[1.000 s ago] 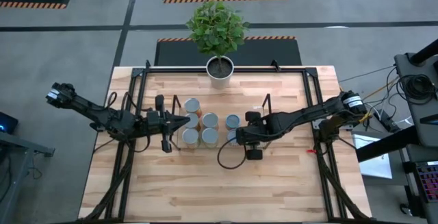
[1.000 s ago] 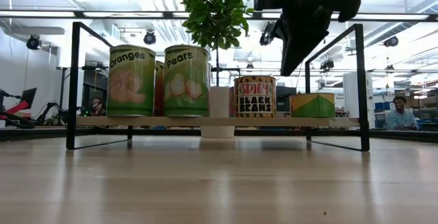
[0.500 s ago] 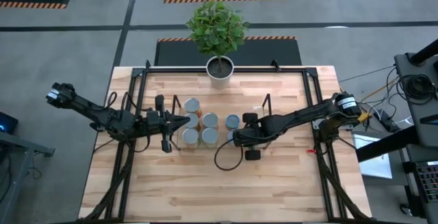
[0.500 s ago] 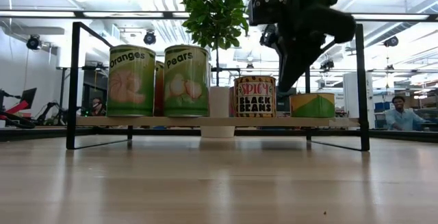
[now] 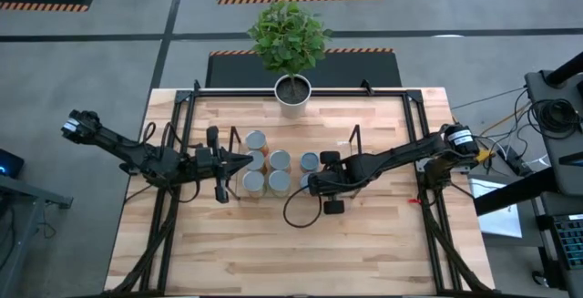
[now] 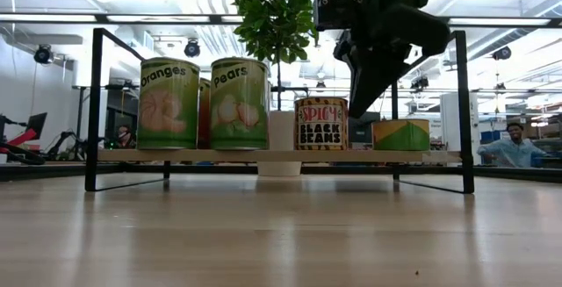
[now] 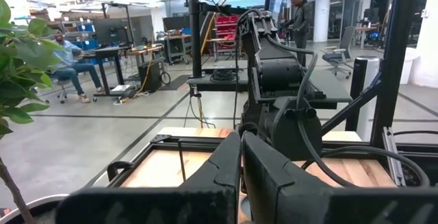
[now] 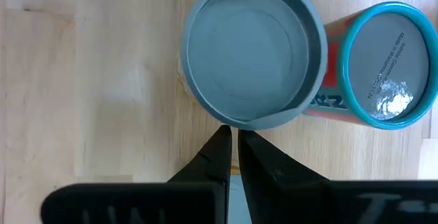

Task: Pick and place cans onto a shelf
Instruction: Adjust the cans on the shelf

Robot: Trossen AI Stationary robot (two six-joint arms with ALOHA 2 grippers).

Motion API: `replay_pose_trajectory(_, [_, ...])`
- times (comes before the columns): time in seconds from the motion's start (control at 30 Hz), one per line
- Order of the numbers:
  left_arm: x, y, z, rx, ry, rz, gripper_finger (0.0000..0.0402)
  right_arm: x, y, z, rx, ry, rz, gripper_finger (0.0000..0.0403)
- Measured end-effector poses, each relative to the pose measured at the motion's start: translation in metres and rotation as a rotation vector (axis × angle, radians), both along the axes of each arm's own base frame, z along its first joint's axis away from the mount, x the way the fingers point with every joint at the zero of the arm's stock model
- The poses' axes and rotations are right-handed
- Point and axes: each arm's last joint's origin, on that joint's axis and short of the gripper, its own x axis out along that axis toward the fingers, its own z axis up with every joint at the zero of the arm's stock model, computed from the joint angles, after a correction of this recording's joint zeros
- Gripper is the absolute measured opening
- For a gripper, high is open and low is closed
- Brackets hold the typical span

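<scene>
Several cans stand on the shelf's light wood board (image 6: 281, 155) between its black wire end frames (image 5: 355, 138). The front row holds the oranges can (image 6: 169, 103), the pears can (image 6: 239, 103) and the black beans can (image 6: 320, 123). My right gripper (image 5: 311, 185) is shut at the black beans can's right side, and the can's grey top (image 8: 250, 59) lies just ahead of the fingers. A teal-rimmed can (image 8: 390, 63) stands beside it on the far side. My left gripper (image 5: 244, 161) is shut and empty at the shelf's left end, held well above the cans there. My right gripper touches the black beans can with its shut fingertips (image 8: 222, 138) at the top rim (image 8: 236, 122) on the can's right side. The fingers slant down from the table's right. The can stands upright on the shelf board.
A white plant pot (image 5: 293, 93) with a leafy plant stands at the table's far edge. A large black frame (image 5: 182, 107) borders the table. A short green-yellow can (image 6: 399, 134) stands at the shelf's right end. A black cable (image 5: 296, 214) loops below my right arm. A person (image 6: 514, 142) sits beyond the table.
My right gripper has gone down and toward the table's left, against the black beans can. The can has slid a little toward the left along the shelf board, staying upright.
</scene>
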Motion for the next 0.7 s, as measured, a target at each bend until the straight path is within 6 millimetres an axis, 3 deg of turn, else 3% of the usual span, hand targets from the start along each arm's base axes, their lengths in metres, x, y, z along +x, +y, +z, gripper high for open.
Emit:
replay_pose_trajectory(0.17, [0.000, 0.000, 0.000, 0.000, 0.000, 0.000, 0.0000, -0.002, 0.000, 0.002, -0.004, 0.017, 0.001, 0.0017])
replay_pose_trajectory(0.5, [0.000, 0.000, 0.000, 0.000, 0.000, 0.000, 0.0000, 0.004, -0.001, 0.035, -0.050, -0.026, 0.017, 0.0017])
replay_pose_trajectory(0.7, [0.000, 0.000, 0.000, 0.000, 0.000, 0.000, 0.0000, 0.010, -0.011, 0.040, -0.097, -0.069, 0.027, 0.0017])
